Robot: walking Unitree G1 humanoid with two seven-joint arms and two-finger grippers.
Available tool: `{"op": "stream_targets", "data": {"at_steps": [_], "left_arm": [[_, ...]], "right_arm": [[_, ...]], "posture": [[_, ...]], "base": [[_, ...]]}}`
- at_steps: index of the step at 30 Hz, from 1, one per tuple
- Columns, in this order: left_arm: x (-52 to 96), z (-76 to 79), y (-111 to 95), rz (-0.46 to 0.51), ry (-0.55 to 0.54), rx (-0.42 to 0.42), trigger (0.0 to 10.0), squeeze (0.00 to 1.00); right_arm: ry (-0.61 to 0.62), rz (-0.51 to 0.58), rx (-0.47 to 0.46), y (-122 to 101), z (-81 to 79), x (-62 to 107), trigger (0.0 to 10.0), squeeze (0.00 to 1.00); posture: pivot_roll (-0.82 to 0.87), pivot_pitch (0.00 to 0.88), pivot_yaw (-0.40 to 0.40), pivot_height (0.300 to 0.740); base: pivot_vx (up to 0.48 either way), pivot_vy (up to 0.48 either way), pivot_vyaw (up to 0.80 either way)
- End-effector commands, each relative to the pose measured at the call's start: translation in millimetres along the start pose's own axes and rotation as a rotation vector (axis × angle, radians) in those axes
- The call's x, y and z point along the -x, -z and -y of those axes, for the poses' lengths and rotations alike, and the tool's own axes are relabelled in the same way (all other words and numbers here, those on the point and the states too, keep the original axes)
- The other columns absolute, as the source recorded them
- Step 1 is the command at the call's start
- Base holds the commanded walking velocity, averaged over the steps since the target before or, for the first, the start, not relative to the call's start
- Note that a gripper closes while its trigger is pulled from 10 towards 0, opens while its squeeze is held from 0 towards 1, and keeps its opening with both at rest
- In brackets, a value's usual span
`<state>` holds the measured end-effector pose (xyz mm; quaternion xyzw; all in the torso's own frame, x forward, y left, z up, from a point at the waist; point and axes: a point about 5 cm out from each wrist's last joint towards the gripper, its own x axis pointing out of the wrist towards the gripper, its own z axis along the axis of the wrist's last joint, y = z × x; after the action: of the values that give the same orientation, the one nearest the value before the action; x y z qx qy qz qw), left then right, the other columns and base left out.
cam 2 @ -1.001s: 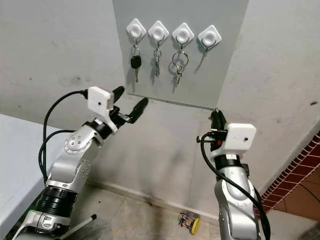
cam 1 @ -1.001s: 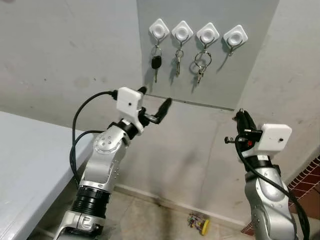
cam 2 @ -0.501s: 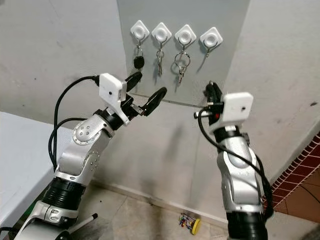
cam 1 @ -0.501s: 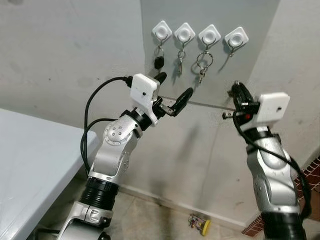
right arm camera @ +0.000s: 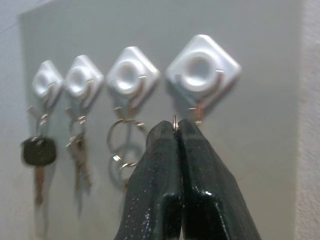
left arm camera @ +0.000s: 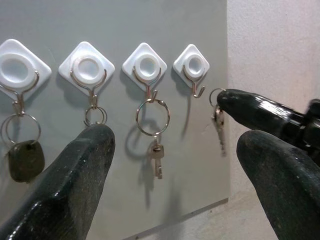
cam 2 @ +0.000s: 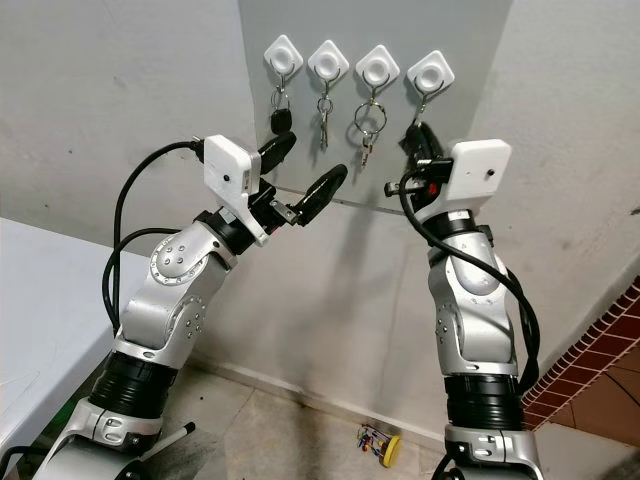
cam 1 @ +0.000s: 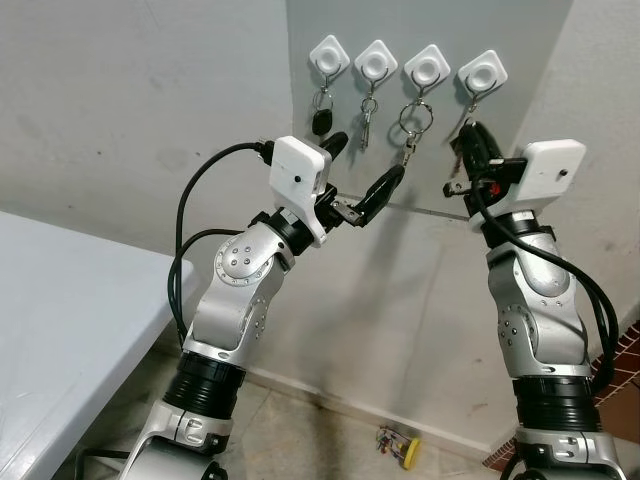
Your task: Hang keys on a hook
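Observation:
Four white diamond hooks sit in a row on a grey wall panel (cam 1: 535,30). A black car key (cam 1: 320,121), a small key bunch (cam 1: 366,133) and a ring with a key (cam 1: 411,128) hang from the three left hooks. The rightmost hook (cam 1: 482,72) is bare. My right gripper (cam 1: 468,142) is shut on a key ring (right arm camera: 175,121), just below and in front of that bare hook (right arm camera: 202,70), and the key (left arm camera: 218,124) dangles beneath the fingers. My left gripper (cam 1: 366,160) is open and holds nothing, raised before the panel's lower left part.
A white table (cam 1: 60,330) stands at the left. A small colourful object (cam 1: 400,447) lies on the floor by the wall's foot. Red brick tiling (cam 1: 630,345) shows at the far right. The panel's lower edge (cam 1: 420,205) runs just behind both grippers.
Both arms have risen toward the panel. The right gripper carried the key ring up to just under the rightmost hook; the left gripper moved up and right, staying open.

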<state>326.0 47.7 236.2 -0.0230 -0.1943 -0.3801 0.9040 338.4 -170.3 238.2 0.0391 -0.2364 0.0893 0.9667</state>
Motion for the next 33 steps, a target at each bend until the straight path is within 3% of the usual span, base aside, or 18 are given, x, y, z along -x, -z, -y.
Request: {"op": "stream_targets", "data": {"at_steps": [1, 13, 33], "left_arm": [[-4.2, 2.6, -9.7, 0.026, 0.028, -0.020, 10.0, 0.00], [-4.3, 5.7, -10.9, 0.028, 0.039, -0.017, 10.0, 0.00], [-4.6, 7.3, -13.8, 0.040, 0.037, -0.007, 10.0, 0.00]], "right_arm": [[0.011, 0.048, -0.034, -10.0, 2.9, -6.4, 10.0, 0.00], [0.019, 0.065, -0.059, -14.6, 12.7, -12.6, 10.0, 0.00], [-0.056, 0.057, -0.124, -11.6, -0.5, -17.5, 10.0, 0.00]], "posture": [[-0.06, 0.000, 0.008, 0.740], [-0.05, 0.000, 0.009, 0.740], [-0.03, 0.000, 0.002, 0.740]], "base": [[0.000, 0.000, 0.00], [0.000, 0.000, 0.00], [0.000, 0.000, 0.00]]}}
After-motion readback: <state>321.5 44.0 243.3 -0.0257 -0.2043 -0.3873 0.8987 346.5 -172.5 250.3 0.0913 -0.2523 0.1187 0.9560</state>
